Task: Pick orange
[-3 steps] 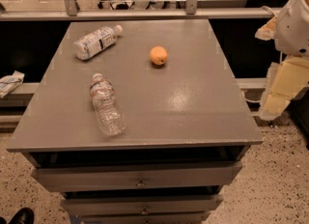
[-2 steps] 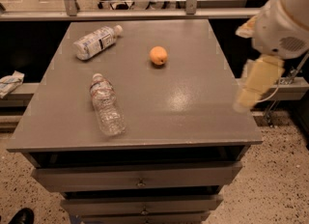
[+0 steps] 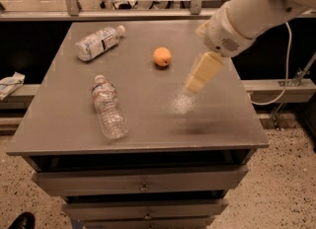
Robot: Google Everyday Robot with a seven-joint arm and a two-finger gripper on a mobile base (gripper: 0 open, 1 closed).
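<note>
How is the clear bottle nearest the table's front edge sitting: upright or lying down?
Lying down: the bottle rests on its side, cap pointing toward the far edge. The gripper hovers apart from the orange.

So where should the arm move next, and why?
Probably a short slide toward the orange: the gripper hangs over the table, right of the fruit in the picture, not touching it. The labelled bottle and the clear bottle lie farther left, out of its path.

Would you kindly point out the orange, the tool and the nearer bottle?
orange (image 3: 162,56), camera view, fruit's middle.
tool (image 3: 194,83), camera view, tip, hovering right of the orange.
nearer bottle (image 3: 109,109), camera view, mid-body.
</note>
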